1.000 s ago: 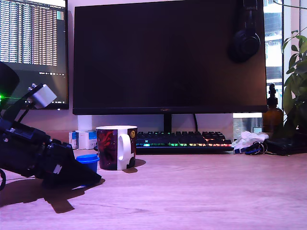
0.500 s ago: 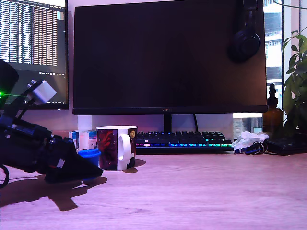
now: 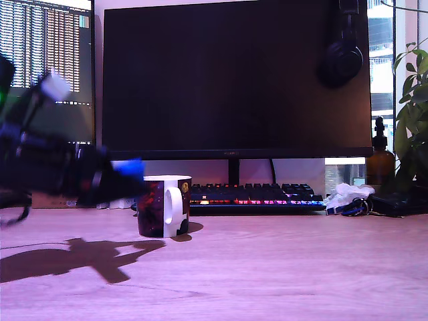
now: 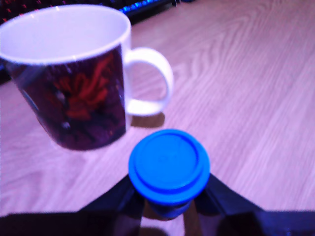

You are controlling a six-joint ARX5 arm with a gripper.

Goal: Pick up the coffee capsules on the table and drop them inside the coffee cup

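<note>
Gripper [image 4: 170,209] clamps the blue capsule [image 4: 169,166] short of the cup [image 4: 69,73]; releasing early would miss the rim.

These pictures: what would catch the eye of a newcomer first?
First, the bright blue plastic coffee capsule, held off the wooden table between the jaws of the dark gripper. Next, the ceramic mug with dark red-and-purple artwork just beyond it, its mouth open. In the exterior view, a large dark monitor fills the background above a rainbow-lit keyboard.
</note>
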